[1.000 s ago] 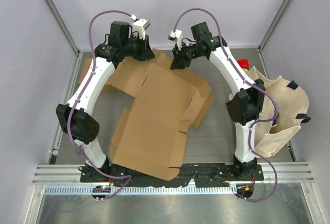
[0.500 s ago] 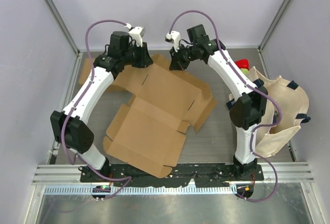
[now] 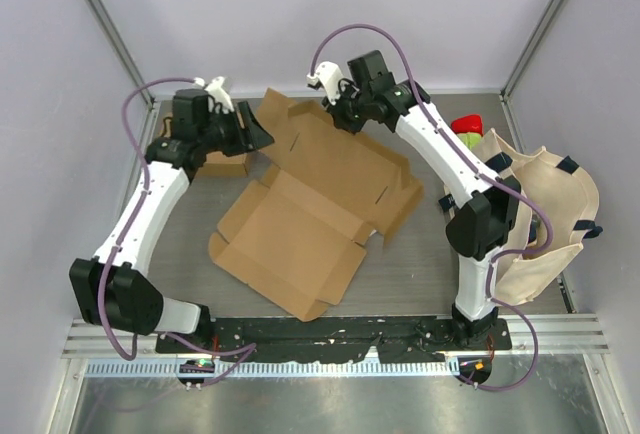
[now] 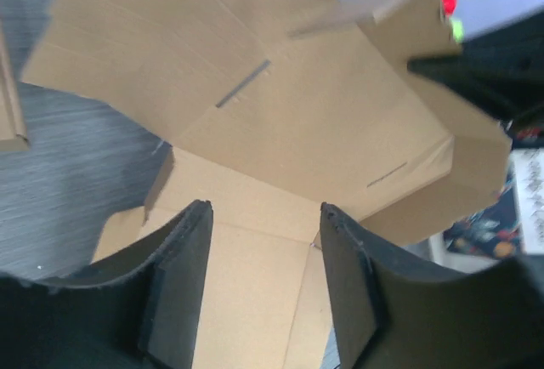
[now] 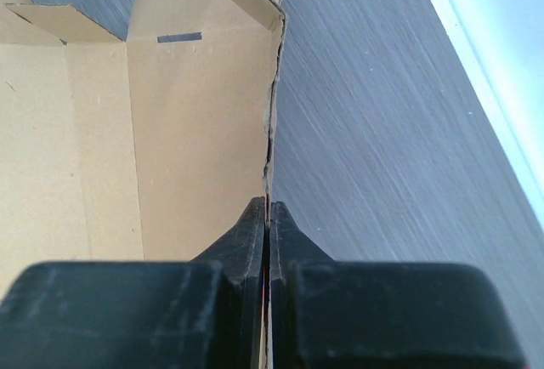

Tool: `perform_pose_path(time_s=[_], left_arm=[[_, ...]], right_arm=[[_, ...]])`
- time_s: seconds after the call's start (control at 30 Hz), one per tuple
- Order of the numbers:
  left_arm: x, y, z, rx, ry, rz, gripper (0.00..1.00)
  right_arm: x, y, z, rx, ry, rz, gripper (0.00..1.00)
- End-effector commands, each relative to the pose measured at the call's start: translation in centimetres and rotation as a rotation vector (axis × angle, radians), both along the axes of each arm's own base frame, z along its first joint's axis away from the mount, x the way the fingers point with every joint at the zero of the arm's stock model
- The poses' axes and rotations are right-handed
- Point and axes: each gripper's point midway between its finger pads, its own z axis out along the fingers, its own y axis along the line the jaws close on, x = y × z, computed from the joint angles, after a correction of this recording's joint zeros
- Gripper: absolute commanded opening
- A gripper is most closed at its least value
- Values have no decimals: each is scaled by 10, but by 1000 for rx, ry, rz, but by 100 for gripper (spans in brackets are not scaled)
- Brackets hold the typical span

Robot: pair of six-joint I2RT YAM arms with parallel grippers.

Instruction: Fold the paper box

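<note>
Brown cardboard covers the middle of the grey table [image 3: 420, 254]. The paper box [image 3: 300, 214] lies there unfolded, and its wide panels reach from about 7 o'clock, near the arm bases, to 12 o'clock at the far side.

At 12 o'clock the right gripper [image 3: 343, 119] has its two fingers pressed together on the thin far edge of one panel. In the right wrist view this edge runs straight into the closed fingertips. I think the grip is there to keep the far panel lifted high above the table and to stop the sheet from sliding, so that a fold can be made along the crease.

At about 11 o'clock the left gripper [image 4: 265, 216] hangs just beside the left far flap. Its fingers are apart and nothing is between them; the left wrist view shows only the cardboard with its two slots lying beyond them. In my opinion it is free so that it can look for a new place to hold, probably a side flap.

A small cardboard piece [image 3: 225, 164] lies at 10 o'clock, under the left arm. A cloth bag [image 3: 545, 214] sits at 3 o'clock, apart from the box.

No wall stands upright yet, so the folding seems to be in an early stage.
</note>
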Motion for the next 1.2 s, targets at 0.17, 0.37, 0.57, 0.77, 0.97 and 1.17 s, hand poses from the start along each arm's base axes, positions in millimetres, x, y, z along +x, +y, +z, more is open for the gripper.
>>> perform_pose_path(time_s=[0.17,0.37,0.57,0.77,0.97,1.17], left_arm=[[41,-8,77,-262,-130,-7,60],[54,-29,96,-72,-331,-26,61],[55,-45,82,87,-358,-123,51],[63,-45,59,177,-328,-119,47],[61,-49,46,196,-306,-165,49],[64,-51,31,223,-273,-159,19]], right_arm=[[-3,3,49,-126,-237,32,1],[-5,10,51,-130,-257,69,1],[-8,15,55,-109,-262,103,1],[-10,19,58,-96,-266,125,1],[-12,21,64,-84,-280,142,1],[-10,27,73,-42,-294,140,1]])
